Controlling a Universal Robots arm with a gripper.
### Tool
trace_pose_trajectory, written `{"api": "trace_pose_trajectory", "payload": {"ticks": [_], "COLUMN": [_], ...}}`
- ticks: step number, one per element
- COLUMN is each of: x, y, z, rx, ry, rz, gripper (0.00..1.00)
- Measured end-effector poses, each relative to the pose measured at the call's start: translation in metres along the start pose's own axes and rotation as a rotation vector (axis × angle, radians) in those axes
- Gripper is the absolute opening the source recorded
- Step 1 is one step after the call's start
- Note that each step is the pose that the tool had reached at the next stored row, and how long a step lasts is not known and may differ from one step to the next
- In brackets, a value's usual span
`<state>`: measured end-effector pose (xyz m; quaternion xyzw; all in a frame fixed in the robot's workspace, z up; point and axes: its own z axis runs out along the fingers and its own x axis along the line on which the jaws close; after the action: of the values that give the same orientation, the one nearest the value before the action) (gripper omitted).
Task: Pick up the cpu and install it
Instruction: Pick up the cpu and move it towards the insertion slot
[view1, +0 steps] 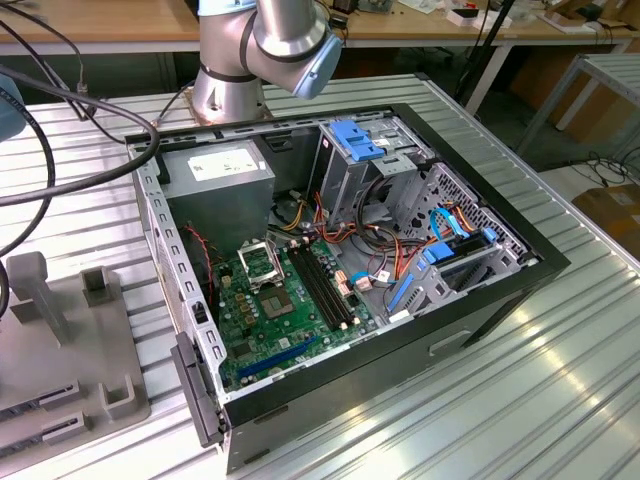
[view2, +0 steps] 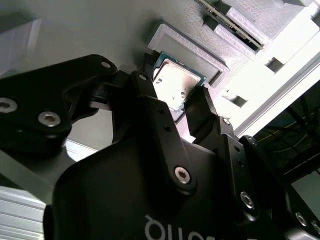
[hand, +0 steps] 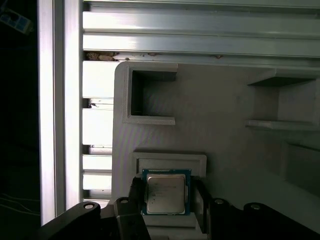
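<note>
Right, my gripper (hand: 167, 201) sits squarely over the cpu (hand: 166, 191). It lies flat in a pocket on the grey tray (hand: 225, 100), presumably to keep it square for pickup. Whether I've clamped it, I cannot tell.

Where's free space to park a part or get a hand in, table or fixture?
Bare slatted table on the exterior view's right of the PC case. On the grey fixture plate, the flat patch between the square pocket and the shelf brackets. Crowded: cables inside the case; the end effector at the cpu.
</note>
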<state>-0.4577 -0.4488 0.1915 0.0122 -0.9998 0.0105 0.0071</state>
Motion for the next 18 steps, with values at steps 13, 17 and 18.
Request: {"api": "trace_pose_trajectory", "payload": {"ticks": [13, 17, 18], "x": [0.0, 0.0001, 0.0], "y": [0.0, 0.0, 0.0], "z": [-0.0011, -0.0012, -0.0011], "rx": [-0.0004, -0.0004, -0.0005], "ry": [0.0022, 0.0024, 0.0024], "rz": [0.0, 0.0, 0.0], "gripper": [0.54, 0.6, 0.6]}}
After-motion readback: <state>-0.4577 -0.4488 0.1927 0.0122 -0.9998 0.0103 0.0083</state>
